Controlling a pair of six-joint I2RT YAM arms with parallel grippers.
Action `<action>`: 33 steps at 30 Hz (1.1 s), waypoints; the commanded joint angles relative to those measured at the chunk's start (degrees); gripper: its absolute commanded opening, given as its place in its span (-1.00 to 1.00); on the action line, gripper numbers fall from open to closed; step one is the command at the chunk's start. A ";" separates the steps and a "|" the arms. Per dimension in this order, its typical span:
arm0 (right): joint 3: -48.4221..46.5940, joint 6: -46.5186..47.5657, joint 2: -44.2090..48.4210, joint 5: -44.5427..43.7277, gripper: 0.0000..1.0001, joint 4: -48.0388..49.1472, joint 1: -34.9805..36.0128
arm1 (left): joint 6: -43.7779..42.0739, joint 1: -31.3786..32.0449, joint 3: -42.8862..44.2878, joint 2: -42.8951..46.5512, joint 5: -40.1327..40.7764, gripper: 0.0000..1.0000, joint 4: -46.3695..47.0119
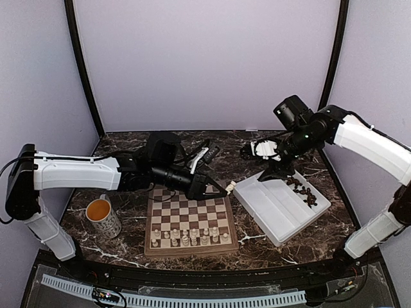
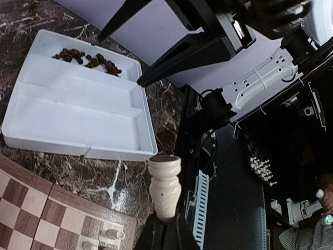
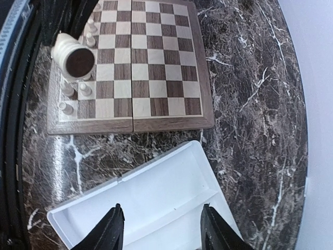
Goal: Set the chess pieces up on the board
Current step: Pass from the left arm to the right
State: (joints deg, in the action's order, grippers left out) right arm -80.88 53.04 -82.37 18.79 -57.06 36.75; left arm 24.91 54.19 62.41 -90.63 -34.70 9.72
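Observation:
The board (image 1: 190,212) lies on the marble in front of the arms, with pale cream chess pieces (image 1: 190,237) standing in its two near rows. My left gripper (image 1: 218,186) hovers at the board's far right corner, shut on a cream chess piece (image 2: 165,186) that sticks out with its dark felt base forward. In the right wrist view that held piece (image 3: 73,54) hangs over the board's (image 3: 151,67) edge. Dark brown pieces (image 1: 302,189) lie heaped in the white tray (image 1: 270,212). My right gripper (image 3: 164,229) is open above the tray (image 3: 171,182), nothing between its fingers.
A patterned mug (image 1: 104,217) stands left of the board near the left arm. The white compartmented tray sits askew to the right of the board, its near compartments bare. Black frame posts and pale walls close in the back and sides.

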 commanded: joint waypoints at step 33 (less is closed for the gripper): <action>-2.05 -0.12 -6.64 -19.12 -0.61 -1.27 28.02 | 2.02 -0.79 4.65 -5.73 -16.66 -0.95 -9.91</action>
State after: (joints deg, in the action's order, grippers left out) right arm -82.61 54.94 -88.92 -1.04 -59.16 64.10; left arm 26.37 53.93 65.69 -96.05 -50.33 -1.78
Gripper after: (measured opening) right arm 0.227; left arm 0.066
